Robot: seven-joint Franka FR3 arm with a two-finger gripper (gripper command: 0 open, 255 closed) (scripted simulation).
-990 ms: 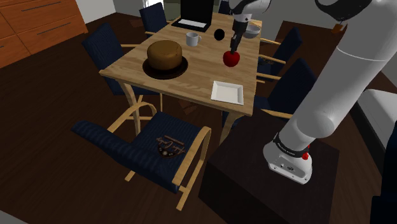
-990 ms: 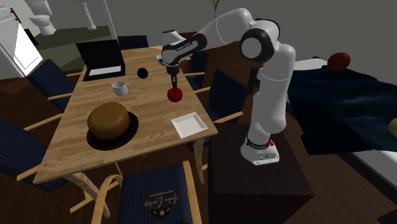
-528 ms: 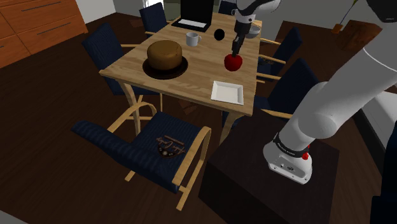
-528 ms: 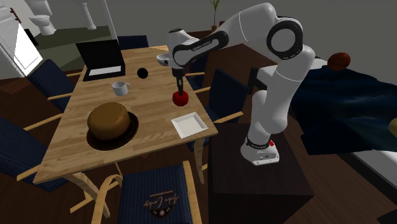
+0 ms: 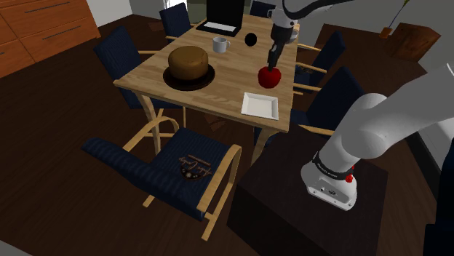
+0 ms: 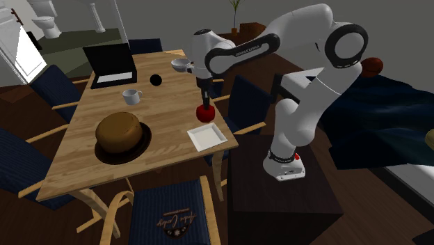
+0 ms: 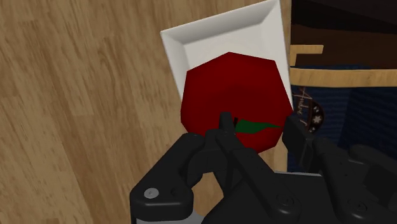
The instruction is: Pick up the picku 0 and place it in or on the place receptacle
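Observation:
A red apple with a green leaf hangs just above the wooden table, and my gripper is shut on its top. The second exterior view has the apple under the gripper, slightly short of the white square plate. That plate lies near the table's front corner. In the wrist view the gripper clasps the apple, which hides part of the plate below it.
On the table stand a brown round thing on a dark dish, a white mug, a black ball, a bowl and a laptop. Blue-cushioned wooden chairs surround the table.
The gripper has carried the apple along the table toward the white plate, nearer the front edge. Nothing else on the table moved.

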